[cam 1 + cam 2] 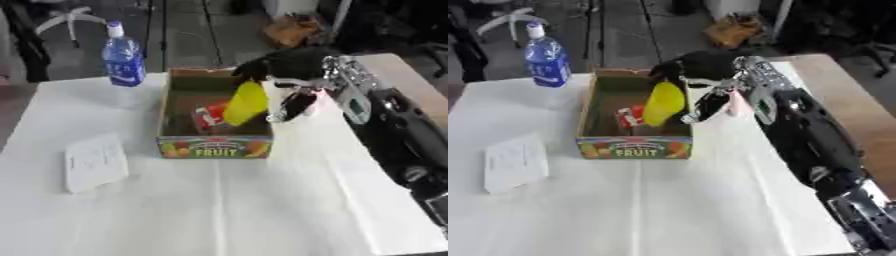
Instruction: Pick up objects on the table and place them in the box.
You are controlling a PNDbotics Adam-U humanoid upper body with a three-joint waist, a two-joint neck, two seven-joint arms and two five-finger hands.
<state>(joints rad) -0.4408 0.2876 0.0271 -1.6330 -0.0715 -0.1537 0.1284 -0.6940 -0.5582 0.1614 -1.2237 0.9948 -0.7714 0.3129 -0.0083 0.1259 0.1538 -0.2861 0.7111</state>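
Over the box, right hand: the right hand [284,70] comes in from the right side and hangs above the far right corner of the cardboard fruit box [214,148], fingers open, letting go of a yellow object [246,103].
Yellow object: one, smooth and elongated, tilted and coming away from the open hand with its lower end inside the box opening; whether it touches the floor of the box I cannot tell.
Step in hand: to my eye this is the placing step, the object carried over the box and now being let go.
Next move: it calls for letting the yellow object drop inside, then lifting the hand clear of the box wall.
Box contents: one red and white item [210,116] lies on the floor of the box, just left of the yellow object.
Left on the table: one blue bottle [123,60] with a white cap, standing upright at the far left, apart from the box; one flat white packet [94,162] lying at the near left, well apart from the box.
Table: one, covered in a white cloth [219,210].
Left hand: shows in neither view.
Count to go: two things outside the box, by my judgement.
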